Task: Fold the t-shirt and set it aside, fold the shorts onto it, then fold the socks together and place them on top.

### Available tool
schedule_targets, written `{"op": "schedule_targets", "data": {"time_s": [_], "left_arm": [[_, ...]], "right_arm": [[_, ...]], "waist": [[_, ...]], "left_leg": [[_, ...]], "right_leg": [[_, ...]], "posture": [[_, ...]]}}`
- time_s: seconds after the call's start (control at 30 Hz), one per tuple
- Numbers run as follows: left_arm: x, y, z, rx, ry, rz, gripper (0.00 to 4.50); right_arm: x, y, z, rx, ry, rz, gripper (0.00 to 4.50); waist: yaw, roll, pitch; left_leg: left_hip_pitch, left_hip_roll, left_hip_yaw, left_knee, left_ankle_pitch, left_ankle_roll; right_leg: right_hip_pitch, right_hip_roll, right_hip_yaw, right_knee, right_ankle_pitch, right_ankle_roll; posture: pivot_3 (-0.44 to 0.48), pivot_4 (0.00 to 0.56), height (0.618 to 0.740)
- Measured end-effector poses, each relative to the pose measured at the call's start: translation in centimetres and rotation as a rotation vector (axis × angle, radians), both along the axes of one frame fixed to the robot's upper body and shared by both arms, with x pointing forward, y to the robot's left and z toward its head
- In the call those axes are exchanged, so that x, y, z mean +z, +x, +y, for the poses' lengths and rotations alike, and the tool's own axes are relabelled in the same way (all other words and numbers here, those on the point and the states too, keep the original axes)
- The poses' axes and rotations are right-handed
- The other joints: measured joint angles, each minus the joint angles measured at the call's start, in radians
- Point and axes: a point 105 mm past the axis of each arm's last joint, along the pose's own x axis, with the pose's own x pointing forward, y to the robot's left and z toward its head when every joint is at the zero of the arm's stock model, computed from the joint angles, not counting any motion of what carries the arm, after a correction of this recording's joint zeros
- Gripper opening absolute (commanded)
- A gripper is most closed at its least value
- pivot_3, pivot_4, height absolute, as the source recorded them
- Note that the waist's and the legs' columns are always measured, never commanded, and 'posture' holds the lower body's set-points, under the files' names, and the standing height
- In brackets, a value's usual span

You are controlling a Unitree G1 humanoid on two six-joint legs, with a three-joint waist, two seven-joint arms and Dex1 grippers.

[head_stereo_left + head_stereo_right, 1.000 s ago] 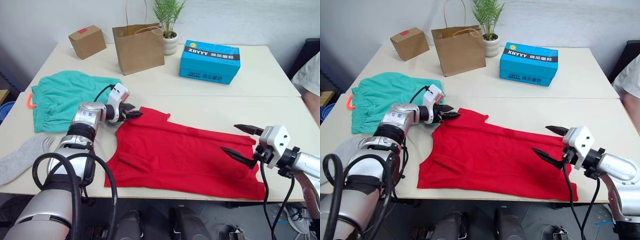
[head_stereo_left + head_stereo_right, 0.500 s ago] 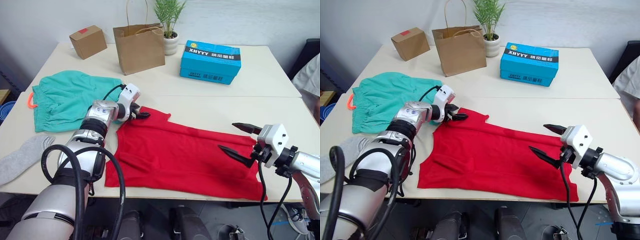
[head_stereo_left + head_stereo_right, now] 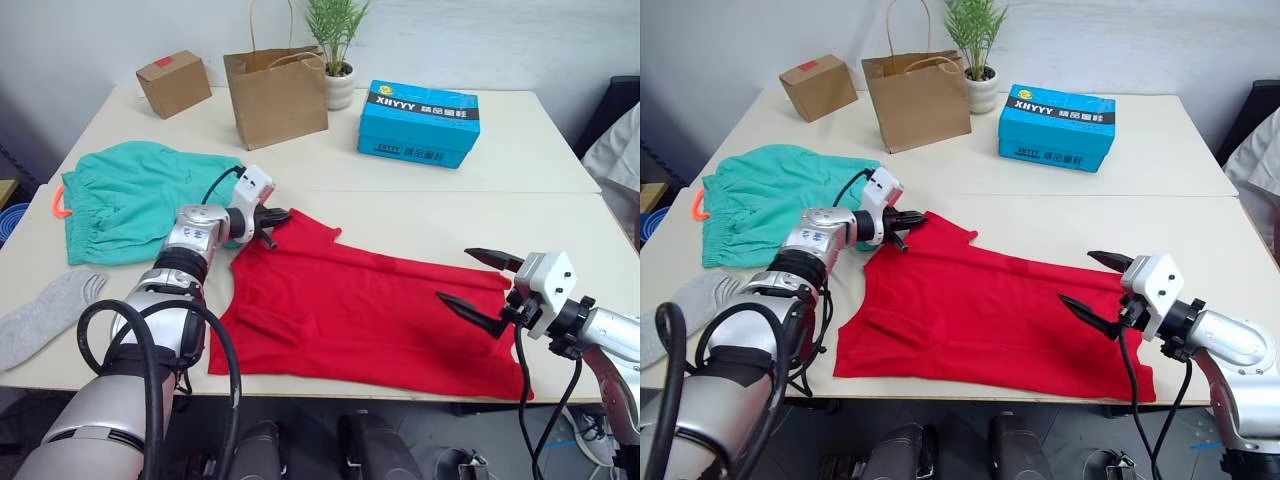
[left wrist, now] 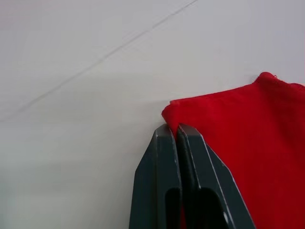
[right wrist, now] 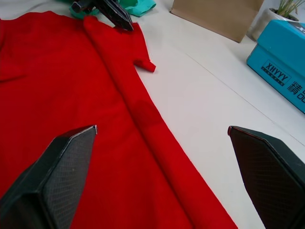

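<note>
Surface: pale table [image 3: 560, 215] w/ blue box [image 3: 419, 123].
L gripper [image 3: 908, 221]: fingers clamped on t-shirt [image 3: 370, 310] corner.
R gripper [image 3: 475, 282]: fingers spread wide, over t-shirt's edge, holding nothing.

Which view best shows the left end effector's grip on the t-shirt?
Left wrist view: the left end effector is shut on a corner of the t-shirt, close up. The eye views show it small at the shirt's far-left corner; the right wrist view shows it distantly.

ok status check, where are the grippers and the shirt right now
Left gripper shut on the t-shirt's far corner. Right gripper open, poised over the other end. T-shirt spread on the table, not yet folded. Nothing blocking.
</note>
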Motion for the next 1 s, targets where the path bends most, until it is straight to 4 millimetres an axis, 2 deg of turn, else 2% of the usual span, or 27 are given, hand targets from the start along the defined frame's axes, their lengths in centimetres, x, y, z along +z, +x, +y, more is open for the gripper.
{"op": "schedule_targets", "data": {"time_s": [0.1,0.3,0.43,0.7,0.87,1.0], "left_arm": [[1.1,-0.7,-0.3,-0.105,0.008,-0.087,0.02],[0.0,-2.7,-0.4,-0.254,-0.016,-0.144,0.02],[0.7,-4.0,0.1,-0.350,0.025,-0.236,0.02],[0.1,-7.2,1.0,-0.444,0.011,-0.313,0.02],[-0.1,-8.5,2.6,-0.437,0.054,-0.313,0.02],[-1.0,-9.2,3.0,-0.436,0.076,-0.299,0.02]], "right_arm": [[0.0,0.0,0.0,0.004,-0.002,0.000,4.50],[0.1,0.0,0.1,0.010,-0.004,0.000,4.50],[0.1,0.0,0.0,0.014,-0.013,0.002,4.50],[0.1,-0.6,-1.3,-0.003,-0.056,0.030,4.50],[-0.2,-0.7,-1.6,-0.007,-0.052,0.056,4.50],[-0.5,-0.9,-1.7,-0.012,-0.043,0.077,4.50]], "waist": [[0.001,0.000,0.000],[-0.001,0.000,0.000],[-0.002,0.000,0.000],[-0.001,0.000,0.000],[-0.002,0.000,0.000],[0.000,0.000,0.000]], "left_leg": [[0.000,0.000,0.000,0.000,0.000,0.000],[0.000,0.000,0.000,0.000,0.000,0.000],[0.000,0.000,0.000,0.000,0.000,0.000],[0.000,0.001,0.000,0.001,-0.001,0.002],[0.001,0.001,-0.001,0.001,-0.001,0.002],[0.001,0.001,-0.001,0.001,-0.004,0.007]], "right_leg": [[0.000,0.000,0.000,0.000,0.000,0.000],[0.000,0.000,0.000,0.000,0.000,0.000],[0.000,0.000,0.000,0.000,0.000,0.000],[0.001,0.000,0.000,0.000,0.000,0.000],[0.002,0.000,0.001,0.000,0.000,0.000],[0.002,0.000,0.001,0.000,0.000,0.000]], "posture": [[0.000,0.150,0.740],[0.000,0.150,0.740],[0.000,0.150,0.740],[0.000,0.150,0.740],[0.000,0.150,0.740],[0.000,0.150,0.740]]}}
